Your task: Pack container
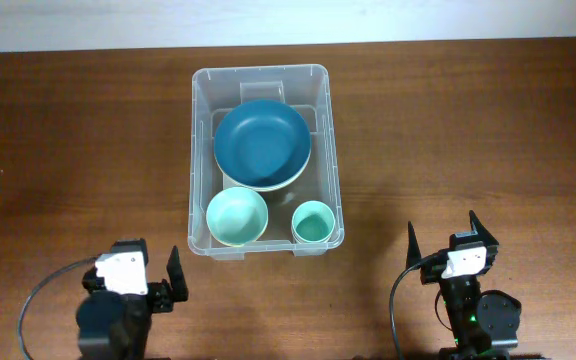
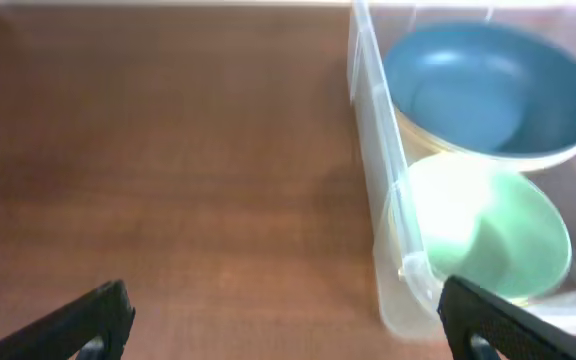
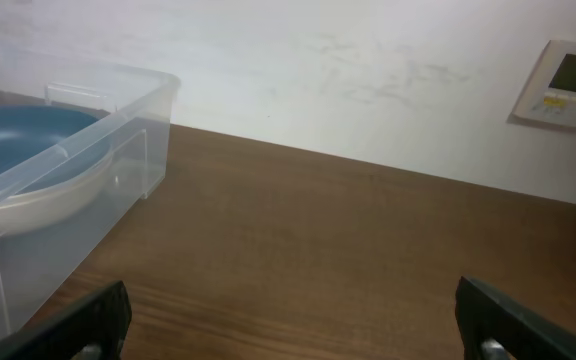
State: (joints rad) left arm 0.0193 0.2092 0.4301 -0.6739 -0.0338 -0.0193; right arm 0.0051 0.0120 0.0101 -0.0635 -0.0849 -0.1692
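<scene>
The clear plastic container (image 1: pixel 200 150) stands in the middle of the table. Inside it are a dark blue bowl (image 1: pixel 262 141) stacked on a cream plate, a light green bowl (image 1: pixel 237 216) at the front left and a teal cup (image 1: pixel 312 221) at the front right. My left gripper (image 1: pixel 148 270) is open and empty near the front edge, left of the container. My right gripper (image 1: pixel 443 240) is open and empty, right of it. The left wrist view shows the container wall (image 2: pixel 373 150), the blue bowl (image 2: pixel 488 90) and the green bowl (image 2: pixel 483 225). The right wrist view shows the container corner (image 3: pixel 118 140).
The wooden table (image 1: pixel 78 150) stretches to both sides of the container. A white wall (image 3: pixel 368 60) runs behind the table, with a thermostat panel (image 3: pixel 566 85) on it at the right.
</scene>
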